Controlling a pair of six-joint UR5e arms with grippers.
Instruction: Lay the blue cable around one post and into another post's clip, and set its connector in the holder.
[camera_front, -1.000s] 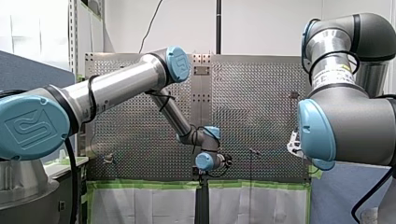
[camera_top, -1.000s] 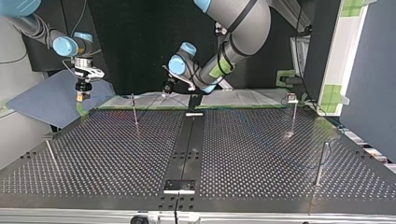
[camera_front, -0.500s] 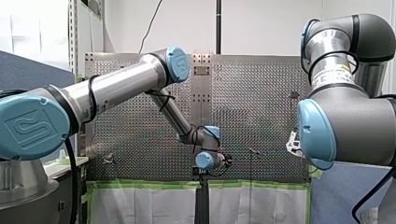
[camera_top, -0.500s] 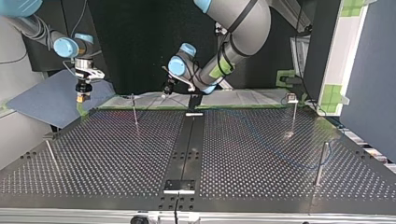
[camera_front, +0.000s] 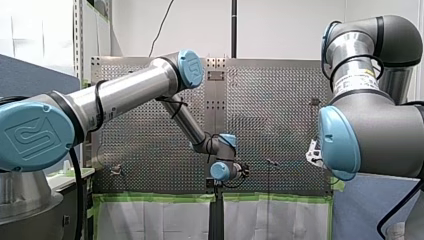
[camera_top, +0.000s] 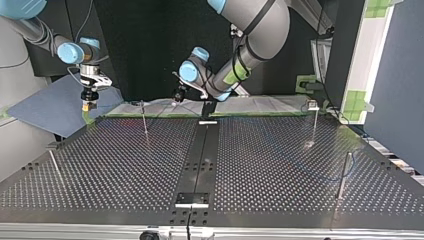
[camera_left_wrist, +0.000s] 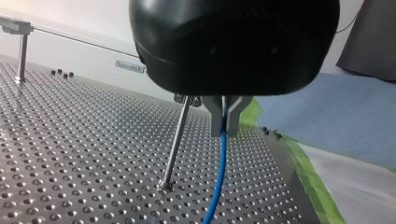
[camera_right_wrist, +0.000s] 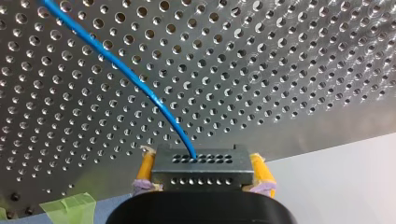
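The cable (camera_left_wrist: 221, 161) hangs from the left gripper (camera_left_wrist: 226, 123), whose fingers pinch it, just beside a post (camera_left_wrist: 176, 140). Its connector (camera_right_wrist: 200, 163) is clamped between the yellow pads of the right gripper (camera_right_wrist: 203, 171). In the top view the left gripper hovers at the table's (camera_top: 125, 165) twelve o'clock, the right at ten.

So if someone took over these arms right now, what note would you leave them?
My left gripper: shut on the blue cable, beside a post, apart from it.
My right gripper: shut on the connector, held off the perforated table.
Done: cable and connector gripped.
Left: all the routing, then seating the connector.
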